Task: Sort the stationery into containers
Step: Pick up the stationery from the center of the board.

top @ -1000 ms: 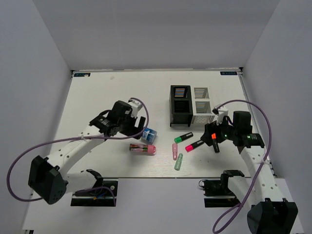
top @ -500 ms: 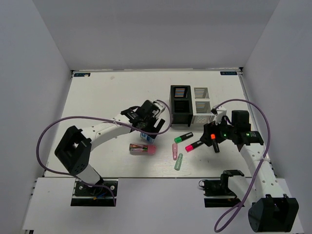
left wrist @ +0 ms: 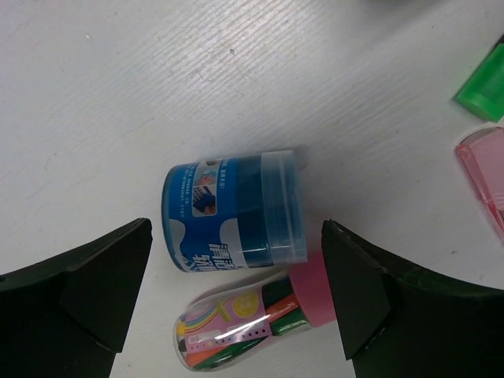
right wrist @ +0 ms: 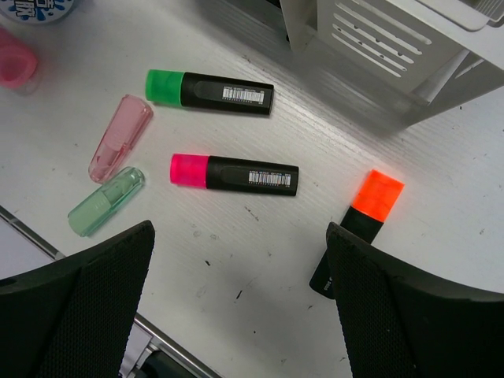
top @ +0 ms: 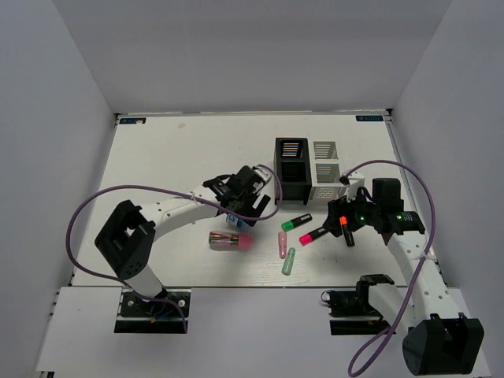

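Observation:
My left gripper (top: 241,206) is open and hovers over the blue-white tub, which lies on its side between the jaws. The pink-capped clear cylinder (left wrist: 252,315) lies just below the tub and touches it; it also shows in the top view (top: 230,240). My right gripper (top: 345,217) is open and empty above the table. The orange-capped highlighter (right wrist: 358,228) lies by its right finger. The pink highlighter (right wrist: 234,175), the green highlighter (right wrist: 209,89), the pink capsule (right wrist: 120,138) and the green capsule (right wrist: 105,201) lie ahead of it.
The black slatted organizer (top: 291,169) and the white mesh organizer (top: 327,172) stand side by side behind the highlighters. The white one's wall fills the top of the right wrist view (right wrist: 394,39). The table's front edge (right wrist: 102,315) is close below the right gripper.
My left arm has swung right and now sits over the blue-white tub near the black organizer. The right arm has barely moved. The items on the table lie as before.

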### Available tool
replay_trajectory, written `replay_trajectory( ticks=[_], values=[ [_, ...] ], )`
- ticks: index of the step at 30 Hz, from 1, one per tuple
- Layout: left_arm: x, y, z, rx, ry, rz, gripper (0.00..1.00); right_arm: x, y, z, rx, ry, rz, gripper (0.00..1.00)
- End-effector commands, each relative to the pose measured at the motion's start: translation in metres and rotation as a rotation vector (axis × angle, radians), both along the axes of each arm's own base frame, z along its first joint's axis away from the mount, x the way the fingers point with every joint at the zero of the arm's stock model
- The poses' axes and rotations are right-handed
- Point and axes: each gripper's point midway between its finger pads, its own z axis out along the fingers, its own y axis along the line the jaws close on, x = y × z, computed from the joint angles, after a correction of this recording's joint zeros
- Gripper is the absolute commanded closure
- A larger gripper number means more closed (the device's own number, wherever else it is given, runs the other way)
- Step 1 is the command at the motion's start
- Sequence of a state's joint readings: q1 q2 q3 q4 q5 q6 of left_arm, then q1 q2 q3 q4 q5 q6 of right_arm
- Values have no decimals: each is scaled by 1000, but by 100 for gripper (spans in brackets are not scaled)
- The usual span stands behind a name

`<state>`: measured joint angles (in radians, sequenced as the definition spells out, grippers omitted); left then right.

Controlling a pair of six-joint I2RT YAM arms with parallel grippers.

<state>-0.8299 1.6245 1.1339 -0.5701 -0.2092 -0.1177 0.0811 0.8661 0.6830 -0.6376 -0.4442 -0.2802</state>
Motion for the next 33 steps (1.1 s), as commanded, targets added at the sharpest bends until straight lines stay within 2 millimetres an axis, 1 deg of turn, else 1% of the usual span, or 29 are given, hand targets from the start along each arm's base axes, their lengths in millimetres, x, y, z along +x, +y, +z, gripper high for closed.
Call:
replay_trajectory(
  ticks=[1, 9, 12, 15, 16, 18, 19, 21, 22, 24, 25, 27, 28, 29, 30, 31, 32, 33],
  values=[
    [2, -9, 9, -15, -21, 9, 1, 9, 2, 16, 0, -47, 3, 9],
    [-3, -1, -7, 28, 19, 49, 1, 8, 3, 16, -3, -48, 6, 9],
    [-5, 1, -10, 45, 27, 57, 5, 8, 2, 16, -4, -47, 5, 9],
    [-4, 4, -12, 64, 34, 67, 5, 8, 2, 16, -5, -50, 4, 9],
    [-4, 6, -13, 69, 33, 69, 7, 8, 2, 16, -6, -52, 3, 9],
    [-5, 5, -13, 62, 37, 70, 14, 9, 1, 16, -7, -51, 0, 9],
    [-4, 4, -11, 56, 30, 70, 24, 9, 1, 16, -8, -51, -1, 9],
    [-3, 2, -10, 54, 34, 69, 33, 8, 1, 16, -7, -53, 2, 9],
    [-4, 1, -11, 55, 40, 67, 40, 8, 1, 15, -9, -50, 1, 9],
    [-4, 1, -10, 57, 42, 68, 51, 8, 1, 16, -8, -53, 1, 9],
    [-4, 0, -9, 52, 44, 66, 64, 8, 1, 16, -10, -54, 0, 9],
    [-4, -1, -5, 42, 43, 66, 78, 8, 2, 16, -9, -56, 5, 9],
    [-4, -2, -4, 37, 43, 66, 83, 8, 2, 16, -10, -56, 4, 9],
    [-1, -5, 4, 21, 31, 67, 93, 8, 1, 16, -9, -54, 4, 9],
    [0, -5, 11, 7, 24, 68, 97, 8, 1, 16, -7, -52, 2, 11],
    [2, -7, 17, -9, 17, 68, 100, 7, 2, 15, -8, -53, 7, 14],
    [4, -10, 29, -33, 3, 66, 100, 6, 3, 15, -4, -48, 12, 38],
    [7, -13, 43, -64, -14, 68, 100, 5, 4, 15, 4, -44, 21, 56]
  ],
)
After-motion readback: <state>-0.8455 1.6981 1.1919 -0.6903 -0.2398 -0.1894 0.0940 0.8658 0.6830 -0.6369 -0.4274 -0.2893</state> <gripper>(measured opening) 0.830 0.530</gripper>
